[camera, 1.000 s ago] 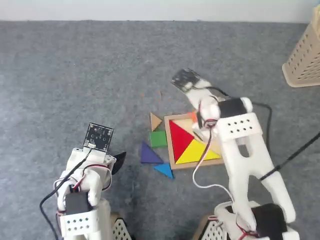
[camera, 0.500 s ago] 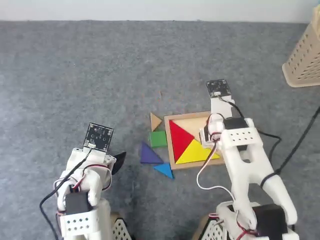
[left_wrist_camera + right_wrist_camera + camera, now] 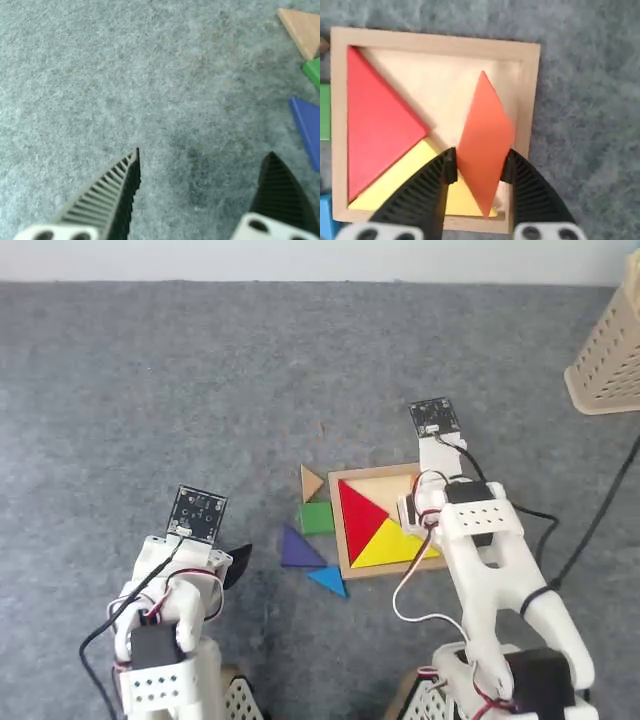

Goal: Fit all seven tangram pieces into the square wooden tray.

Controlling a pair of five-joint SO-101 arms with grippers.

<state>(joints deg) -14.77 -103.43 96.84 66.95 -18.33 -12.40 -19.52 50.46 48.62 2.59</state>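
Over the wooden tray (image 3: 435,39), orange piece (image 3: 485,132) pinched in right tool (image 3: 480,159)

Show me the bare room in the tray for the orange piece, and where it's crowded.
Bare wood in the tray lies between the red triangle, the yellow triangle and the far rim, where the right gripper holds the orange piece. Crowded: the carpet left of the tray, with four loose pieces.
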